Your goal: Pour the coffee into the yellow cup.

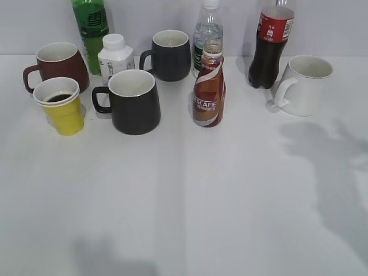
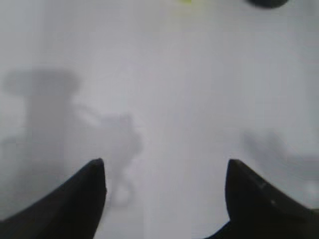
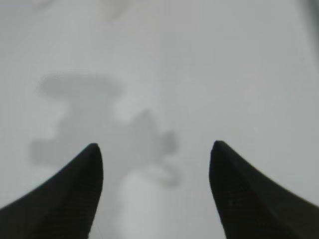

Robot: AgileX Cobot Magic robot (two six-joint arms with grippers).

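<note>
Black fingers of the left tool (image 2: 164, 172) and the right tool (image 3: 156, 154) stand spread wide over bare white table (image 1: 230, 201), holding nothing. Dark liquid already sits in the yellow cup (image 1: 63, 109) at far left, and the coffee (image 1: 209, 89) stands upright mid-table, well apart from both tools. The pour looks done; if not, the next move means reaching for the bottle.

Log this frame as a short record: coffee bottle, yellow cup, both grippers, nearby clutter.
coffee bottle: upright on the table, uncapped, not held
yellow cup: upright at left, dark liquid inside
left gripper: open, empty, over bare table
right gripper: open, empty, over bare table
black mug: between cup and bottle
cola bottle: back right
white mug: right of the bottle
</note>
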